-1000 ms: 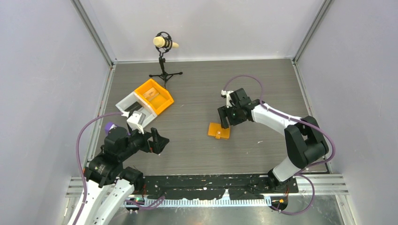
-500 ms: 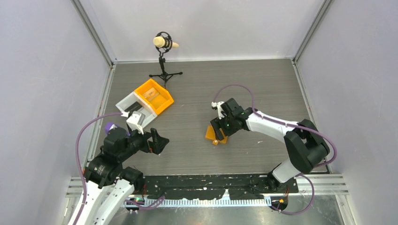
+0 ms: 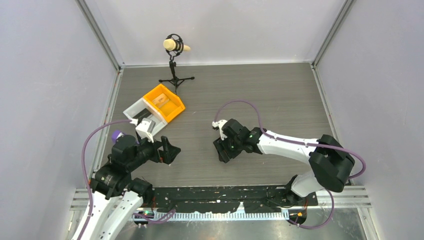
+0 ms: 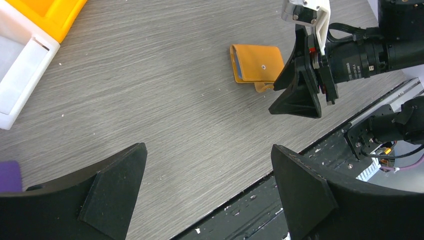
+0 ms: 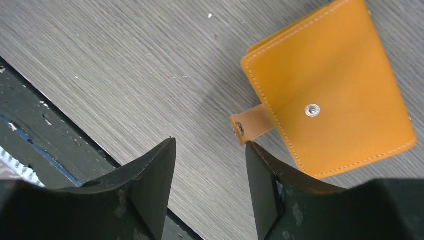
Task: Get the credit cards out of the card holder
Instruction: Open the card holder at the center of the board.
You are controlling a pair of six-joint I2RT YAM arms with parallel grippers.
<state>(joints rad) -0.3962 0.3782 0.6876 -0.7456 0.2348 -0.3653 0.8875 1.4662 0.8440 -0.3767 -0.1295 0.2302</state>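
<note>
One folded card holder (image 5: 330,95) is all the task shows so far. It lies shut on the table (image 5: 125,60), outer face up. No credit cards can be seen, only a blue-grey sliver of lining (image 4: 239,67) at one end. Its strap (image 5: 252,124) hangs unsnapped from the edge facing the near edge of the table, and the stud (image 5: 312,109) sits bare on the top face. The holder is close to square. I judge its long axis to run roughly left to right across the table, somewhat skewed, with the strap side pointing toward the arm bases.

Over the last second the right gripper (image 5: 210,145) has swung from the holder's far side round to its near side. From above it now hides the holder, which itself seems nudged a little nearer. The jaws stand moderately apart with only bare table between them. One fingertip (image 5: 257,160) is just beside the strap end, and I cannot tell whether it touches. That reads as lining up to take the strap or lift the flap, so the opening has not begun. The left gripper (image 4: 207,150) hangs well apart, jaws wide and empty.
</note>
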